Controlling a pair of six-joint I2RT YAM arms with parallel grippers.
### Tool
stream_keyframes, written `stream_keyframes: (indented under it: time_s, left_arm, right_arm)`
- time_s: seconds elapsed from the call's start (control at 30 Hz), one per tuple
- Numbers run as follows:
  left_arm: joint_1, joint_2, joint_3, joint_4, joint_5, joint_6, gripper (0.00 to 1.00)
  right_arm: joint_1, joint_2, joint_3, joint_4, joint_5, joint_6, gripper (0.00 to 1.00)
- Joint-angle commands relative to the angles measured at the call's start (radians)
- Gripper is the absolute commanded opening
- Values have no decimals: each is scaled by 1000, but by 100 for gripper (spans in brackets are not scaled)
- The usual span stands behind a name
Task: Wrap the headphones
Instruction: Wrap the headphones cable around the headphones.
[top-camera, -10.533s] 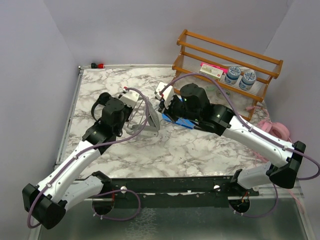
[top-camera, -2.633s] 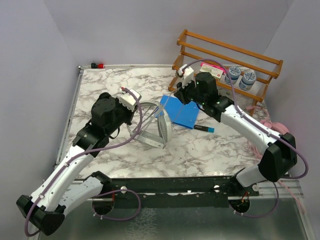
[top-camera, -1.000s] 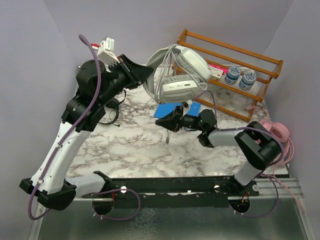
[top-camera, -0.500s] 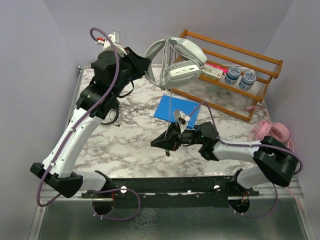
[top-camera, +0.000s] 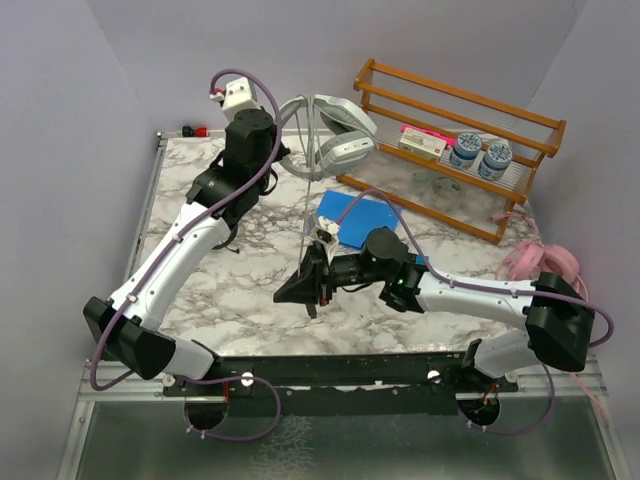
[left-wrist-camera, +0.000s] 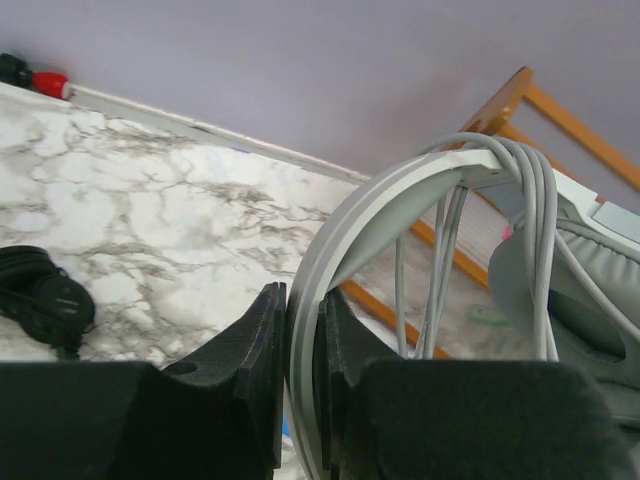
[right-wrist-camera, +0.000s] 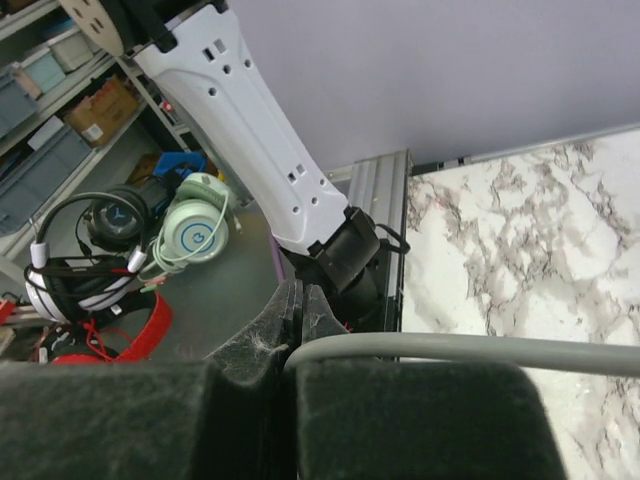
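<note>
Headphones sit in three places at the table. Farthest left, a small black on-ear pair (left-wrist-camera: 45, 295) lies on the white marbled table (top-camera: 440, 255), partly hidden behind the left arm.

Next, the left gripper (left-wrist-camera: 300, 330) is clamped on the pale plastic headband (left-wrist-camera: 400, 200) of the large grey-white over-ear headphones (top-camera: 340, 140), which hang in the air above the back of the table. Several turns of grey cable (top-camera: 307, 225) already cross the band, and one strand drops down to the right gripper (top-camera: 290, 292) near the table's front. Its fingers are pressed together on that strand – the right wrist view shows it pinched flat between them.

Right of the strand lie a blue flat sheet (top-camera: 355, 218) and a brown wooden rack (top-camera: 450, 105). A pink over-ear pair (top-camera: 530, 255) sits at the far right edge.

The headband looks stiff and springy, a sound place to grip. The padded cups would probably squash and swivel, so they are poorer holds. The cable is light and limp but likely slick – it should be kept taut, or the loops may slide off the band.
</note>
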Motion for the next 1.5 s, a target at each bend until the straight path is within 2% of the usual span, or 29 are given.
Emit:
stream_keyframes:
  time_s: [0.0,0.1,0.23,0.3,0.4,0.6,0.7,0.93,1.07,1.2,1.33,1.47]
  left_arm:
    - [2,-16,-64,176,-150,156,0]
    - [1,-45,-168,268,-165,293,0]
    - [0,-88,-276,300,-111,486,0]
    - [-2,-111,-325,300,-74,575,0]
    - [-14,-151,-406,298,-9,699,0]
    - [-41,-268,-556,281,131,824,0]
    - [-49,-331,-609,262,233,844,0]
    - [-53,-428,-637,165,336,788,0]
    - [-53,-490,-646,118,433,755,0]
    - [-53,-536,-632,56,537,733,0]
    - [-53,-557,-606,7,553,701,0]
    - [-53,-561,-574,-18,585,661,0]
  right_arm:
    - [17,-59,83,-232,39,-80,1]
    - [16,-127,198,-543,147,-243,1]
    - [16,-152,365,-934,310,-456,1]
    - [16,-149,426,-1066,424,-518,1]
    - [14,-150,466,-1154,591,-581,1]
    - [11,-159,473,-1158,850,-660,1]
    - [-18,-162,448,-1098,904,-676,1]
    - [-129,-130,409,-994,870,-651,5]
    - [-210,-88,380,-927,820,-604,13]
    - [-259,-27,363,-866,832,-561,13]
    - [-305,28,350,-841,828,-532,13]
    - [-353,44,310,-798,755,-500,15]
